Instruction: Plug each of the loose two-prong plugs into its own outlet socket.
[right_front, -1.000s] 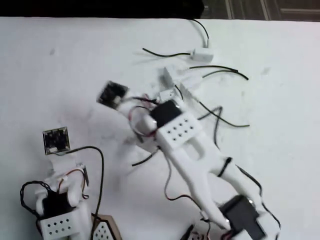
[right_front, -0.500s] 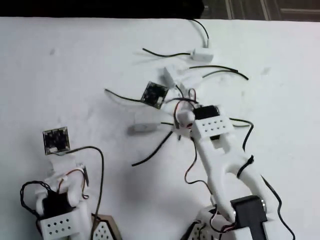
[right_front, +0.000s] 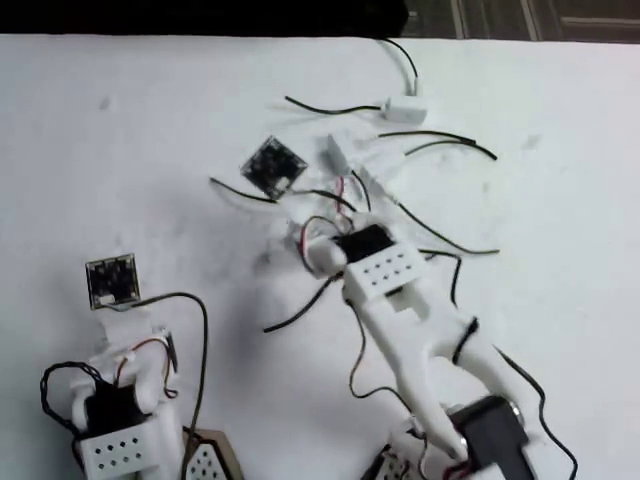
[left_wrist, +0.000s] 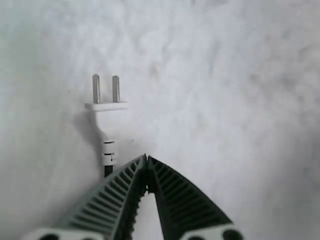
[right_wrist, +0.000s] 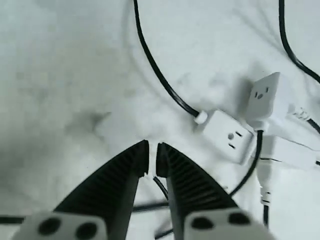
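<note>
A white two-prong plug (left_wrist: 105, 104) lies flat on the white table, prongs pointing away from my left gripper (left_wrist: 146, 159). That gripper is shut and holds nothing, and the plug's cord runs in beside one finger. My right gripper (right_wrist: 152, 150) hangs shut just over the table with nothing in it, a thin black cord passing under its tips. Just beyond it lie two white outlet sockets (right_wrist: 229, 136) (right_wrist: 263, 94), side by side and touching. In the high view the right arm (right_front: 380, 268) stretches to mid-table, short of a socket (right_front: 337, 152).
Another white socket (right_front: 404, 108) with a black lead lies near the table's far edge (right_front: 200, 38). Several loose black cords (right_front: 445, 240) cross the table around the right arm. The left arm (right_front: 118, 440) sits folded at the near left corner. The far left of the table is bare.
The right arm swung right half a second ago and has now come back left and a little farther out. The left arm has not moved.
</note>
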